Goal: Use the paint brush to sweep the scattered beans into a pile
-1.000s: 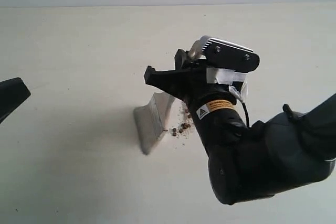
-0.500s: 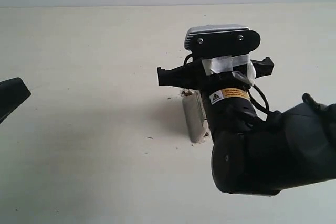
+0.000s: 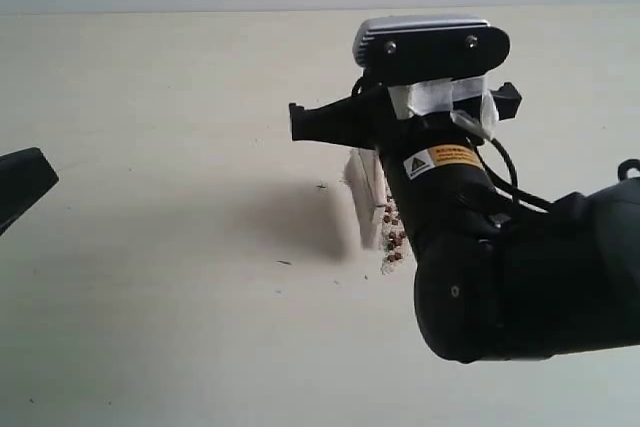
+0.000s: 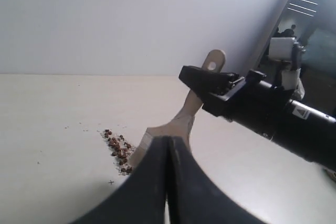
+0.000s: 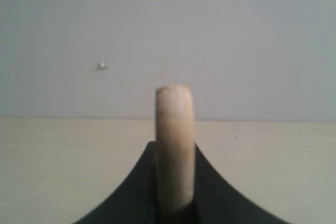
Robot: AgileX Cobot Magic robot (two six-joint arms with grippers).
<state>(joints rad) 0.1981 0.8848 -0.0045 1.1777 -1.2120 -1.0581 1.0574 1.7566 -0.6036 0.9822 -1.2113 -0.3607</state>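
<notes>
Right claw (image 4: 206,83) clamped on handle of paint brush (image 4: 181,121), near hole end. High grip gives long reach. Brush tilted, bristles down on table (image 3: 150,247), likely so edge rakes flat. Beans (image 4: 118,150) in short loose band against bristle edge, mid-table, mixed with pale grains. Pile forming, not compact. Left claw (image 4: 168,182) pressed together, empty, well aside, clear of sweep path. Count: one brush, two claws, roughly two dozen beans, too small for exact tally.

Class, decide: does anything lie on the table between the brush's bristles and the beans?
Nothing visible does. The paint brush, gripped by the right pincer, has its bristles right beside the beans.
</notes>
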